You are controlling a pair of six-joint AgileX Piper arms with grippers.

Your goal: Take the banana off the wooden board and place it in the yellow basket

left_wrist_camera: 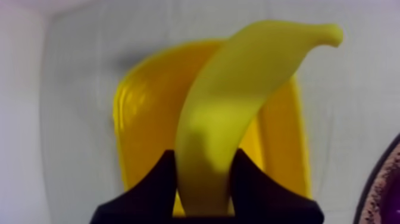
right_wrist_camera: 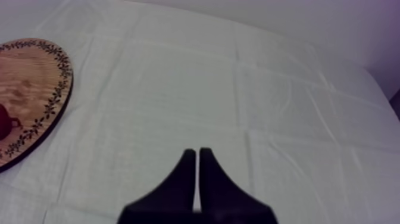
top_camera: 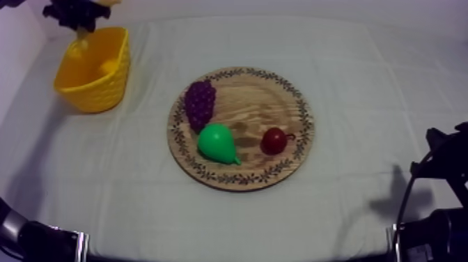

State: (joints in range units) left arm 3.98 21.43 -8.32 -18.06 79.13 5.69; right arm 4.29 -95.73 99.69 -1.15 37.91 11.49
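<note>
My left gripper (left_wrist_camera: pixel 204 158) is shut on the banana (left_wrist_camera: pixel 238 101), a smooth yellow toy that sticks out past the fingers. It hangs right over the open yellow basket (left_wrist_camera: pixel 140 119). From above, the left gripper (top_camera: pixel 80 26) is at the far left corner, over the basket (top_camera: pixel 94 70), with a bit of the banana (top_camera: pixel 79 47) showing below it. My right gripper (right_wrist_camera: pixel 198 156) is shut on nothing, its fingers together as a wedge above bare cloth, to the right of the wooden board (right_wrist_camera: pixel 36 83).
The round wooden board (top_camera: pixel 278 104) lies mid-table with the purple grapes (top_camera: pixel 200 103), the green pear (top_camera: pixel 217 144) and the small red fruit (top_camera: pixel 274 141) on it. My right arm (top_camera: pixel 440 209) rests at the near right edge.
</note>
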